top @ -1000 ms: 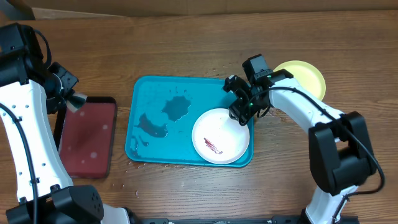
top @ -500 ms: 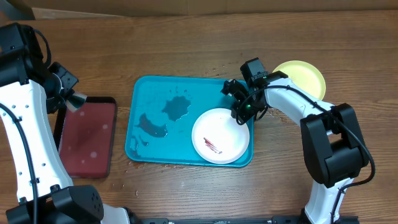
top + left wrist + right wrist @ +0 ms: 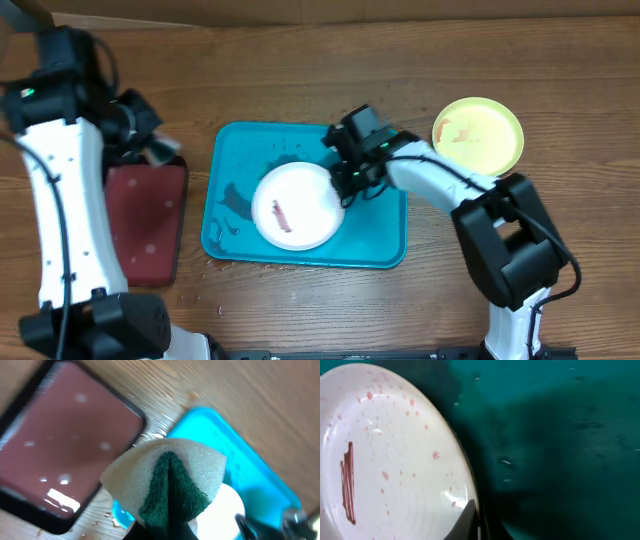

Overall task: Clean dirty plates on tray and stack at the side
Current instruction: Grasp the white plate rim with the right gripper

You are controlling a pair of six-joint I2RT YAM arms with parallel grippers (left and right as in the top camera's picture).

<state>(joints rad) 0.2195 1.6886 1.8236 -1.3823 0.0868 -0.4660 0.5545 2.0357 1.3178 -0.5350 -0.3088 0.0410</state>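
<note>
Now that the white plate (image 3: 293, 205) has been dragged from the right end of the tray (image 3: 385, 250) to its middle, its rim is pinched in the closed right claw (image 3: 345, 183); the sponge (image 3: 167, 480), clamped in the left claw (image 3: 150, 146), has been brought nearer, so scrubbing is judged next.

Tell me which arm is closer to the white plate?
Right. The right gripper grips the white plate at its rim; the left gripper, holding a sponge, hovers outside the tray.

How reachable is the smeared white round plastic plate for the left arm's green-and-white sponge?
Probably yes: nothing stands between that sponge and the white plate; the right gripper pinches only its right rim.
</note>
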